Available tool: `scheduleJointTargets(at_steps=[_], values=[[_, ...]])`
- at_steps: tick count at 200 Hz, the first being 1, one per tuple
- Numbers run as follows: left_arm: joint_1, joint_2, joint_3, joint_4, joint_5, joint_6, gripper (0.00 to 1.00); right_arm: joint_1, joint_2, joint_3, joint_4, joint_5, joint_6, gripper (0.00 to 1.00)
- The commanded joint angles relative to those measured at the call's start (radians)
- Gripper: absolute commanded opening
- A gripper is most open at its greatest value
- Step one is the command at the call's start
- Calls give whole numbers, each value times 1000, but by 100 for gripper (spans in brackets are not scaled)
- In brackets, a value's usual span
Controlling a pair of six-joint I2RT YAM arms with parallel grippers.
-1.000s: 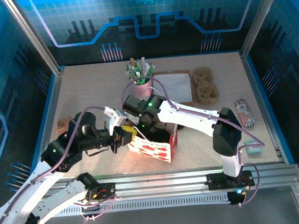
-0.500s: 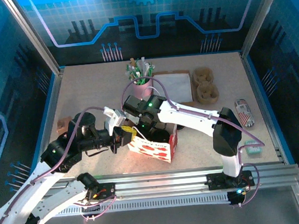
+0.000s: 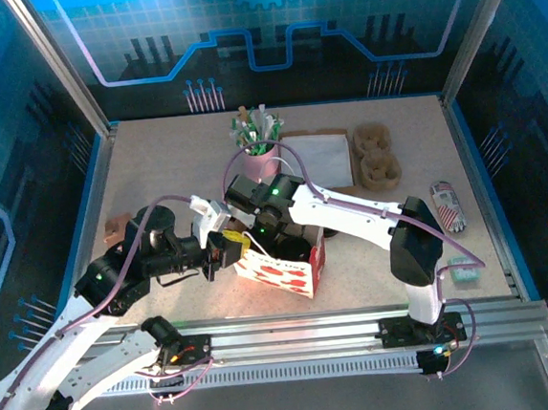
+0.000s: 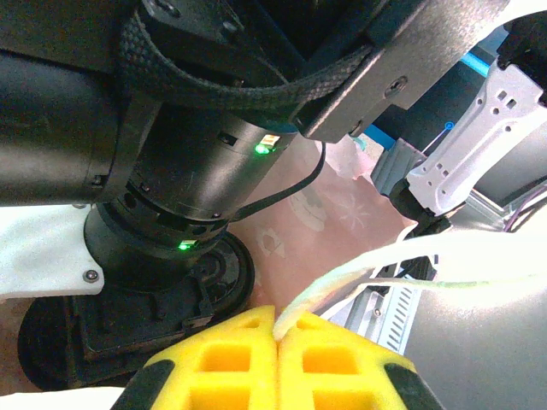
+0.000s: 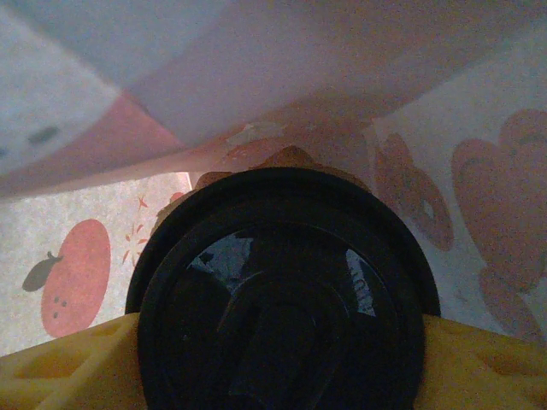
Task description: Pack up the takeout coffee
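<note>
The strawberry-printed paper bag [image 3: 284, 269] stands open at the table's near middle. My left gripper [image 3: 232, 250] is at the bag's left rim. In the left wrist view, the left gripper [image 4: 275, 314] is shut on the bag's white handle strip [image 4: 359, 269]. My right gripper [image 3: 267, 232] reaches down into the bag. In the right wrist view, the takeout coffee shows as its round black lid [image 5: 282, 290], deep in the bag between the yellow fingers [image 5: 68, 363] of the right gripper [image 5: 282, 363]. The lid hides the cup's white wall and the fingertips.
A pink cup of green-and-white sticks [image 3: 261, 139] stands behind the bag. A white napkin [image 3: 320, 161] and brown cup carriers [image 3: 377, 158] lie at back right. A packet [image 3: 447, 207] and a small box [image 3: 464, 270] lie at right, a brown piece [image 3: 117, 225] at left.
</note>
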Motion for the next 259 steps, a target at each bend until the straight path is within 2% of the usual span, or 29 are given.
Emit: scheduleJointTargets(at_steps=[1,127,259], values=[[-9,-11,2,12,9,30,0,-7,101,-69,-110,-19,8,75],[-8,-5,1,14,10,33,0,-7,86,16,-158,0,-7,88],[-9,-2,2,14,15,29,0,-5,32,30,-155,-9,-11,97]])
